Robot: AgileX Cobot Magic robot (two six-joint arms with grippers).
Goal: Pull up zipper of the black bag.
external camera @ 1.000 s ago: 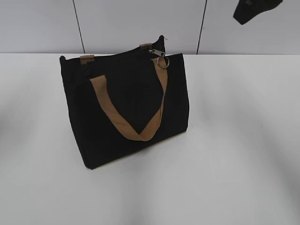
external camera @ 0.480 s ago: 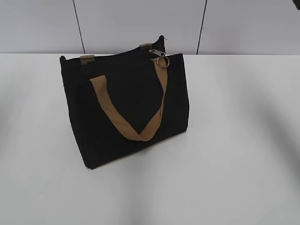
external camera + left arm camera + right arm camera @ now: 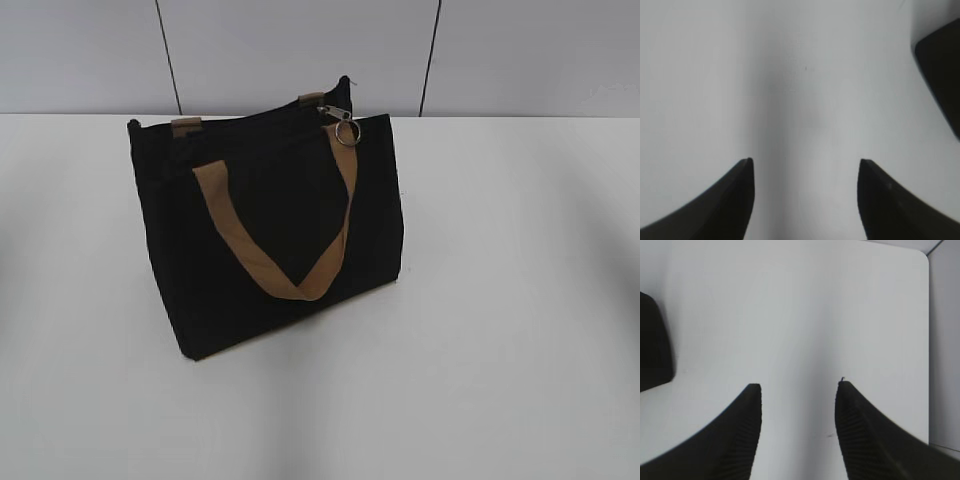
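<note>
Bag: the black bag [image 3: 270, 235] stands upright on the white counter [image 3: 500, 300], toward its far edge and left of the middle
Zipper: the zipper [image 3: 340, 122] sits at the right end of the bag's top edge, ring hanging by the tan strap [image 3: 275, 265]
Left gripper [image 3: 805, 167]: fingers wide apart, holding nothing, over bare counter
Right gripper [image 3: 797, 390]: fingers spread, holding nothing, near the counter's far right corner

Open table all around one obstacle
Only the black bag [image 3: 270, 235] stands on the white table [image 3: 520, 330]; the wall [image 3: 300, 50] closes off the far edge behind it.
</note>
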